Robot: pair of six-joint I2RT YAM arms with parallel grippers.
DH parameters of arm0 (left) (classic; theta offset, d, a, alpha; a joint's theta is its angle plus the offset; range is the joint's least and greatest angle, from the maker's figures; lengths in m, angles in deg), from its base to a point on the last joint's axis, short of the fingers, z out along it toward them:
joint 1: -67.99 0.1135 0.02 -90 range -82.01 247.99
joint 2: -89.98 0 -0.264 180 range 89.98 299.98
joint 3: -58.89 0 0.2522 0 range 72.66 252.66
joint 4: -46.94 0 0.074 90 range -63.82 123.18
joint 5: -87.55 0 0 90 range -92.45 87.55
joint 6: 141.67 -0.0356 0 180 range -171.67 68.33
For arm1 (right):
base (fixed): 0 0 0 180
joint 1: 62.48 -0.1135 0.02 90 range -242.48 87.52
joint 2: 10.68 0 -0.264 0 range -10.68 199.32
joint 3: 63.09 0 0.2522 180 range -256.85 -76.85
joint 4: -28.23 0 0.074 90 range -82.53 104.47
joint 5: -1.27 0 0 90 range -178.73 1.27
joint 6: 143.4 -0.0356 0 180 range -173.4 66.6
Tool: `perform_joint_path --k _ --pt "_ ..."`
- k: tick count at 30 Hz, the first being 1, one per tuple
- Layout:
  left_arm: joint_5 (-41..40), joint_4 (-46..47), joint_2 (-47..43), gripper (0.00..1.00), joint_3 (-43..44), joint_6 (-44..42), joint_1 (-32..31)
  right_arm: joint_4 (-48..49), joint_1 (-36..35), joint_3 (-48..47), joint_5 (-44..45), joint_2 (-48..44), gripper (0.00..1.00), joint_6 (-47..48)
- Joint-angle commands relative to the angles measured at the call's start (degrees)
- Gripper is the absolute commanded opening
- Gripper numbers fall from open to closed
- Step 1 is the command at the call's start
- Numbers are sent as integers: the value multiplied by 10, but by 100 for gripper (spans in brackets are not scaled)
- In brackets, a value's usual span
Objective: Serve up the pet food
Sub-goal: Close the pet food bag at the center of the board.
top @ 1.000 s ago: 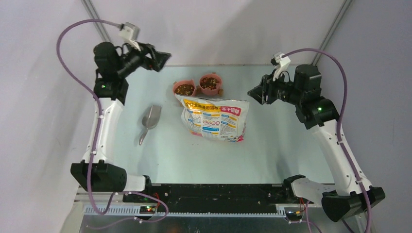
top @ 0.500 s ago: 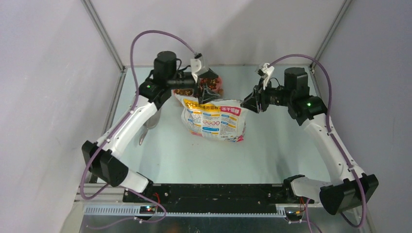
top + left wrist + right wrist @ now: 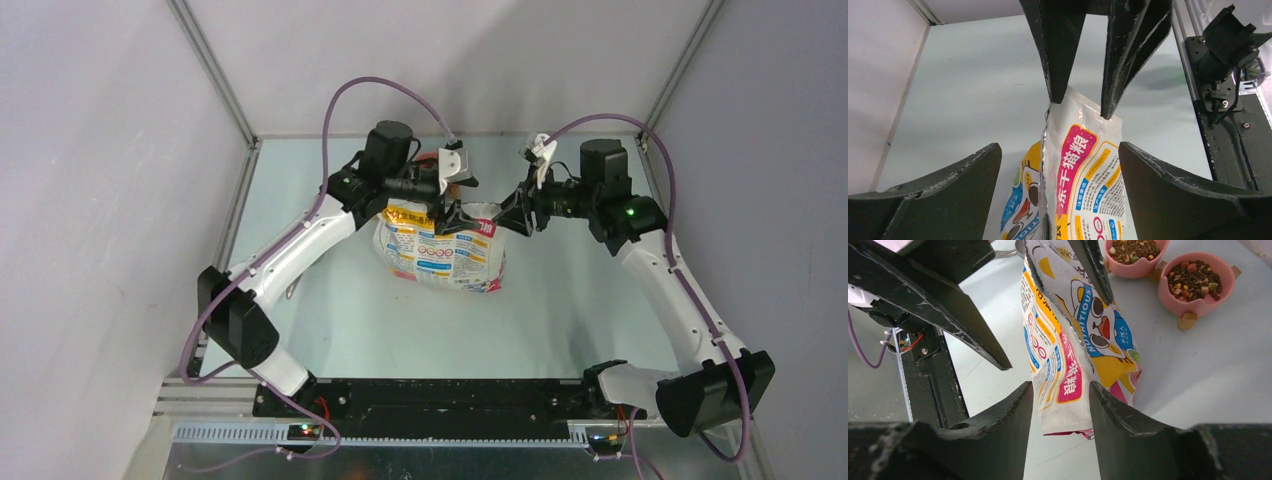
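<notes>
The printed cat-picture bag (image 3: 440, 255) sits in the middle of the table with its top edge lifted. My left gripper (image 3: 452, 215) is open wide, and the bag's top edge (image 3: 1088, 170) runs between its fingers with room on both sides. Coming from the right, my right gripper (image 3: 505, 215) is open astride the bag's upper right corner (image 3: 1068, 405), with a gap showing at one finger. The pet food (image 3: 1193, 277) fills two pink bowls (image 3: 1135, 267) behind the bag. In the top view my left arm hides most of both bowls.
A grey metal scoop (image 3: 1019, 246) lies left of the bag, mostly under my left arm in the top view. The pale table (image 3: 340, 310) is walled at the back and sides. The black base rail (image 3: 430, 395) runs along the near edge.
My left arm has swung from the far left corner across the bowls to the bag's top edge. My right gripper has moved down slightly at the bag's upper right corner.
</notes>
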Motion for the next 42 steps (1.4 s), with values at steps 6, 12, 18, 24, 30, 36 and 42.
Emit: perform_joint_path --k 6,12,18,24,30,36,42 --pt "-39 24 19 86 13 -16 -8 47 -2 -2 -31 -59 52 -4" --pt "-41 42 33 76 16 1 -12 55 3 -2 -3 -68 54 -20" --pt "-38 57 41 68 15 20 -21 7 3 -2 7 -37 55 39" --pt "-30 62 46 63 16 32 -25 -8 3 -10 -2 -2 53 99" --pt "-18 57 55 59 18 33 -25 -6 2 -13 -3 23 46 127" --pt "-24 55 61 59 22 28 -25 12 2 -14 34 30 51 139" --pt "-22 58 69 58 29 31 -25 15 3 -23 35 41 52 150"
